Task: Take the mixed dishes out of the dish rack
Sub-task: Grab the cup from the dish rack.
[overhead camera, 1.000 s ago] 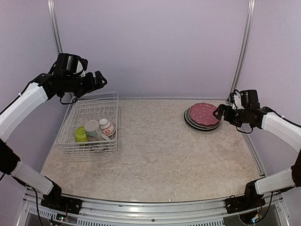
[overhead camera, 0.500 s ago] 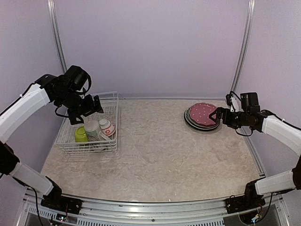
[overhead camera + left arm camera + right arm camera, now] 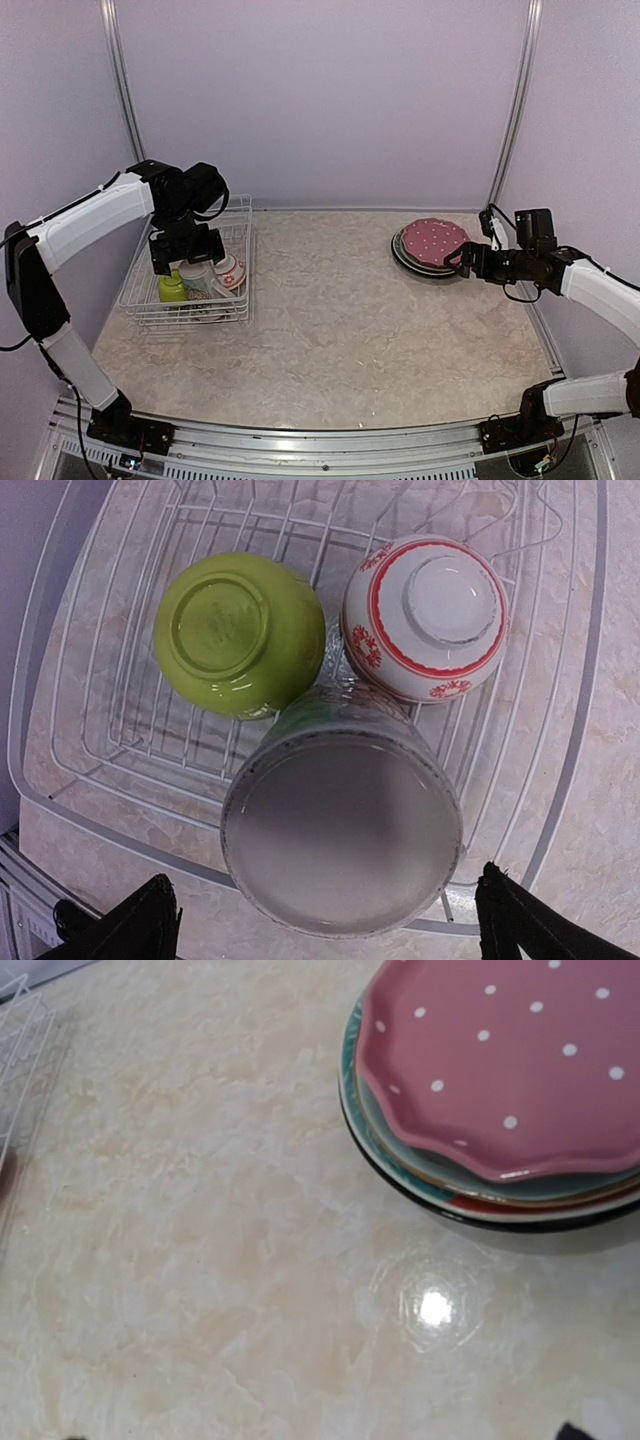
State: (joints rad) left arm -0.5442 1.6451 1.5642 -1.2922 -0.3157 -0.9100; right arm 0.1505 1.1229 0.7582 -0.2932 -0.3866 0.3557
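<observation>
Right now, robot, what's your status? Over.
Left end effector open above upturned mug in dish rack. Right end effector open, empty, beside pink polka-dot plate stack. Lime-green bowl, white-and-red bowl close beside mug.

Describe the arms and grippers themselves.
The left arm and right arm match: white shell links joined by black joints, on black bases. The left gripper and right gripper are black, each with two blunt dark fingers. A thin black cable loops by the right wrist. No markings are legible.
</observation>
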